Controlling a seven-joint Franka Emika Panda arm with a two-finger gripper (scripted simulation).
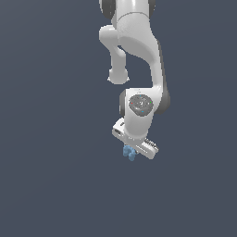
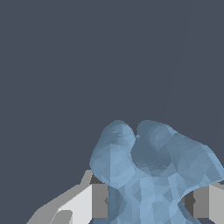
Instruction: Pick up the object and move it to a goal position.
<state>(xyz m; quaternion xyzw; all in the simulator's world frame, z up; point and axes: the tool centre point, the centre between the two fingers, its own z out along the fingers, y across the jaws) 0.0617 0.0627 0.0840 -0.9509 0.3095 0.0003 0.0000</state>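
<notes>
Between the clenched claw's (image 2: 148,202) two fingers (image 2: 99,201) sits the light-blue lumpy object (image 2: 153,170), gripped on both sides.

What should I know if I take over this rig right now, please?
Gripper: shut on the object, one finger on each side of it in the wrist view.
Object: light blue, lumpy, sticking out below the gripper in the exterior view.
Done: the grasp looks made.
Left: carry it to the goal and release. No goal marker shows in either view, and I cannot tell whether the object is off the surface.
</notes>
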